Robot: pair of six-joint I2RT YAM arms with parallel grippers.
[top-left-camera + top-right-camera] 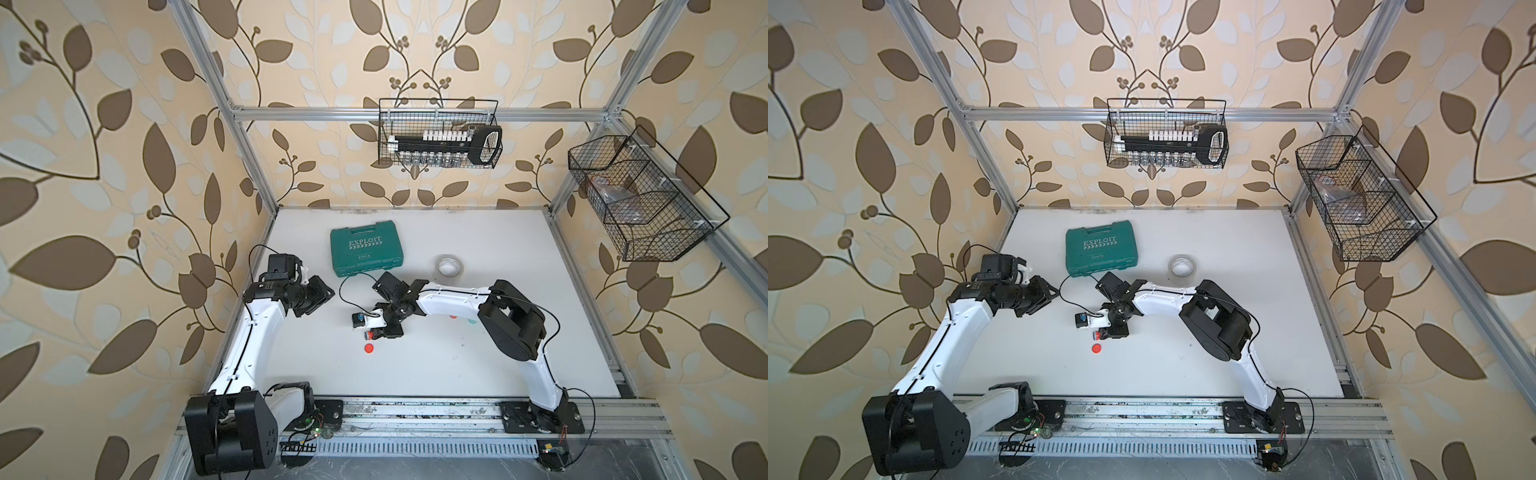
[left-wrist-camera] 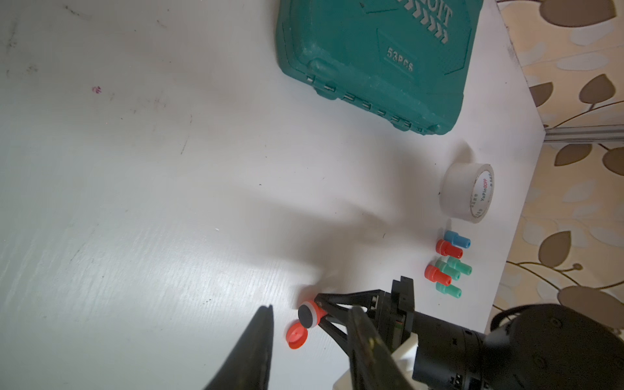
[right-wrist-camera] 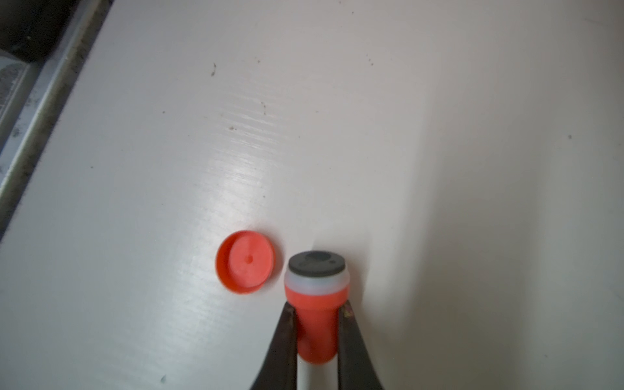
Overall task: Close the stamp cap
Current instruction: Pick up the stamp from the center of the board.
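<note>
A red stamp [image 3: 315,293] with a white ring and a dark pad face lies level, low at the table, its pad end bare. My right gripper [image 3: 317,305] is shut on its narrow red handle, one finger on each side. The red cap [image 3: 245,261] lies on the table hollow side up, just beside the pad end and apart from it. In both top views the cap [image 1: 368,348] [image 1: 1096,348] sits in front of the held stamp [image 1: 367,333]. My left gripper [image 2: 312,307] is open and holds nothing; it hangs at the table's left [image 1: 322,296], aimed toward the stamp [image 2: 309,314].
A closed green tool case [image 1: 363,248] lies at the back, a roll of tape [image 1: 449,266] to its right. Several capped red, green and blue stamps [image 2: 449,263] lie in a cluster under my right arm. Two wire baskets [image 1: 440,133] hang on the walls.
</note>
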